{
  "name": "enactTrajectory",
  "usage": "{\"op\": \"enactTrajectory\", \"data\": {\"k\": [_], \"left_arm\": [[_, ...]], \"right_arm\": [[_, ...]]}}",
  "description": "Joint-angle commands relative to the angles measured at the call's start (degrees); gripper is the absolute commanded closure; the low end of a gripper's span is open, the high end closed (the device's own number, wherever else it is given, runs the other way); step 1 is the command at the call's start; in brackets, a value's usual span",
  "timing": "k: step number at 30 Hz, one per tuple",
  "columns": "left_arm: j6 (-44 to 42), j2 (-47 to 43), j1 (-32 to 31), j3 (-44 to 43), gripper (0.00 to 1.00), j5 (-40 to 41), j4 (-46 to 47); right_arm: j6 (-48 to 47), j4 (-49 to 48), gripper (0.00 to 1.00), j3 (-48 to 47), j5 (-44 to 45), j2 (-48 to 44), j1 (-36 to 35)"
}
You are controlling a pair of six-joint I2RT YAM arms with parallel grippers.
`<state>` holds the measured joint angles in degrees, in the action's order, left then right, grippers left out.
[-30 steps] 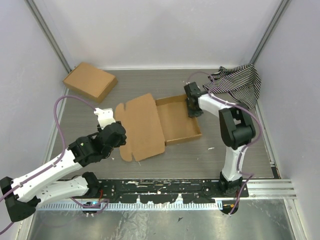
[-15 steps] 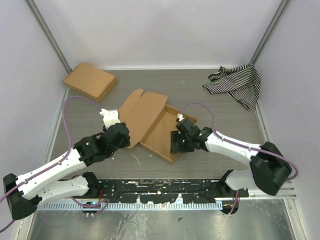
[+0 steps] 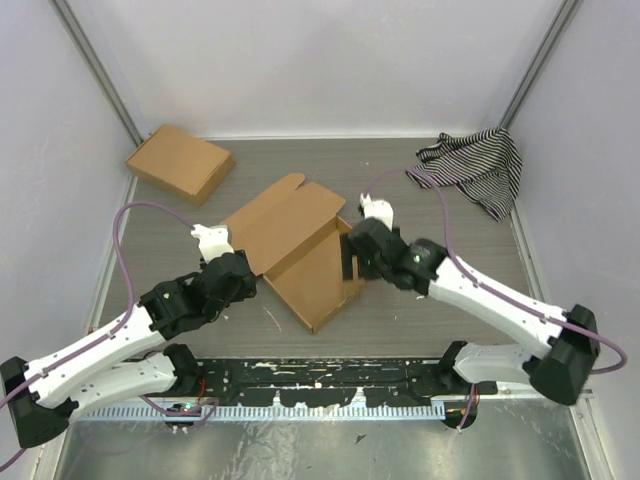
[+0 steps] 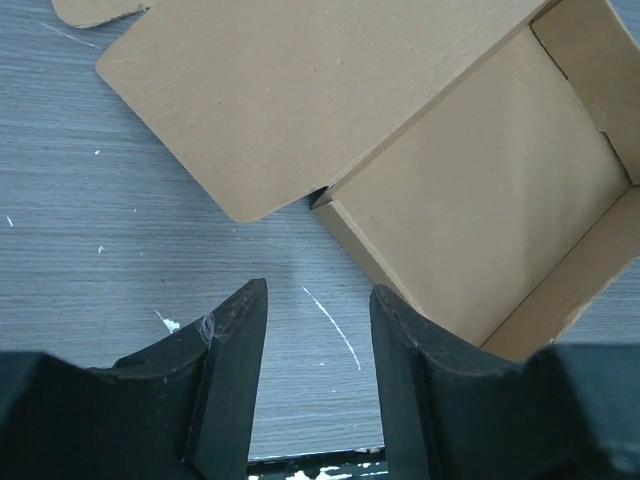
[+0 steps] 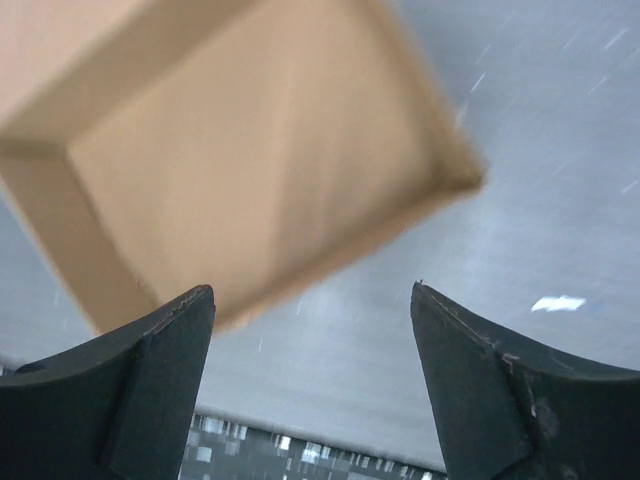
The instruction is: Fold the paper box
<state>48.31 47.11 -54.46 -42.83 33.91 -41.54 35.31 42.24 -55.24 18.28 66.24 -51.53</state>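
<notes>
**Both grippers empty beside the open box, lid not yet closed**

My left gripper (image 4: 318, 292) is parted to a moderate gap with nothing between its fingers. It hangs low over the table (image 3: 390, 325), just off the near-left corner of the paper box (image 3: 318, 275). I judge that this spot suits getting under or behind the lid panel (image 3: 283, 222). The panel lies open on the far-left side of the tray, joined to it along 1 long edge.

My right gripper (image 5: 312, 288) is spread wide and also holds nothing. From above it sits at the tray's right wall. The wrist view is blurred, so I cannot tell whether a finger touches the cardboard. Placed there, it could brace the tray while the other side works.

The box lies at an angle in the middle of the table, between my 2 arms, with its tray walls up. In my reading, what remains is swinging the lid over and tucking it in.

A second, closed cardboard box (image 3: 180, 162) rests at the far left and a striped cloth (image 3: 470, 165) at the far right, both well apart from the work.
</notes>
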Motion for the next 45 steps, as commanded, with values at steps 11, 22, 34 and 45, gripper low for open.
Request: {"op": "enactTrajectory", "data": {"k": [11, 22, 34, 45], "left_arm": [[3.42, -0.51, 0.22, 2.48, 0.46, -3.62, -1.59], [3.99, 1.48, 0.16, 3.37, 0.46, -4.91, -0.74], [4.77, 1.03, 0.15, 3.55, 0.46, -4.11, -2.30], [4.34, 2.30, 0.22, 3.08, 0.45, -3.24, -1.39]], "right_arm": [[-27.42, -12.18, 0.45, -21.40, -10.55, 28.06, 18.26], [-24.35, -11.83, 0.49, -24.12, -7.65, 38.25, 18.22], [-23.22, -13.36, 0.69, -21.07, -7.14, 39.24, 18.24], [-11.47, -14.96, 0.99, -8.36, -3.88, 31.93, 18.49]]}}
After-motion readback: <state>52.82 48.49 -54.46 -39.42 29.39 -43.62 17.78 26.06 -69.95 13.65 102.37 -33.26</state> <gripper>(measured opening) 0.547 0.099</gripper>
